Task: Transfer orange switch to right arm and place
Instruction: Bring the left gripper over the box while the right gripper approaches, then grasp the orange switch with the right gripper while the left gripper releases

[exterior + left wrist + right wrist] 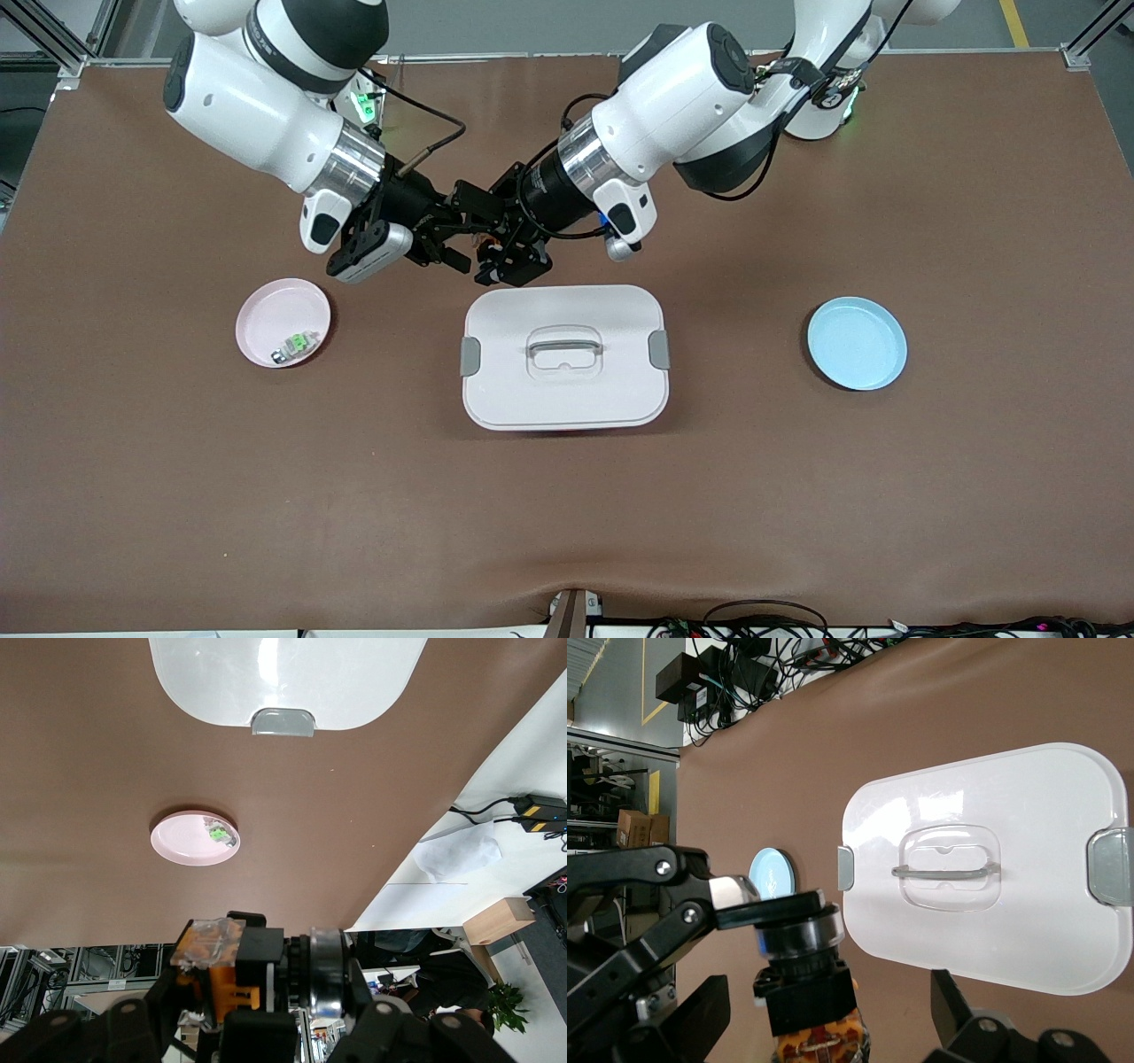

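Over the table, just past the white box's edge on the robots' side, my two grippers meet. The left gripper [490, 248] is shut on the orange switch [226, 985], a small part with an orange body, a black block and a silver-ringed cap. My right gripper [824, 1010] is open. Its black fingers [950, 1005] stand wide apart on either side of the switch's orange end [824, 1041] without touching it. In the front view the switch [481, 241] is mostly hidden among the black fingers.
A white lidded box [564, 390] with a clear handle sits mid-table, below the grippers. A pink plate [266, 319] holding a green-and-clear small part [301, 342] lies toward the right arm's end. A bare blue plate [857, 343] lies toward the left arm's end.
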